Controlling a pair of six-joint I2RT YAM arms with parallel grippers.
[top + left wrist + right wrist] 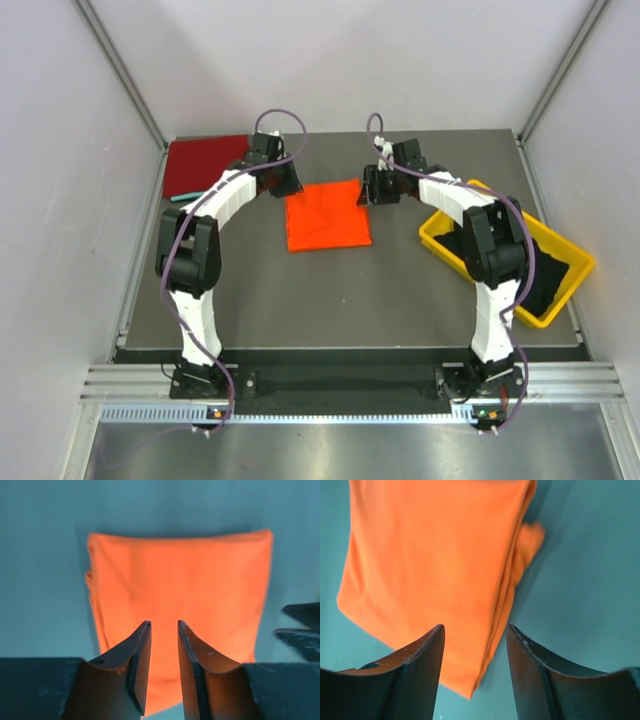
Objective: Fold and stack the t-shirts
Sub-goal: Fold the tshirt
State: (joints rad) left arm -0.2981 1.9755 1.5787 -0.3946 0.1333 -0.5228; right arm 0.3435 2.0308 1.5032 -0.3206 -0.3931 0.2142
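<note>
A bright orange t-shirt [327, 216] lies folded into a flat rectangle at the middle of the table. My left gripper [281, 181] hovers over its far left corner, and my right gripper [371, 188] over its far right corner. In the left wrist view the left gripper [163, 622] stands open a little, with nothing between its fingers and the orange t-shirt [180, 575] below. In the right wrist view the right gripper [475, 626] is open wider above the layered edge of the orange t-shirt [430, 555]. A dark red t-shirt [203, 163] lies folded at the far left.
A yellow bin [432, 240] at the right holds black t-shirts [550, 272]. A thin teal edge [181, 197] shows beside the dark red shirt. White walls enclose the table on three sides.
</note>
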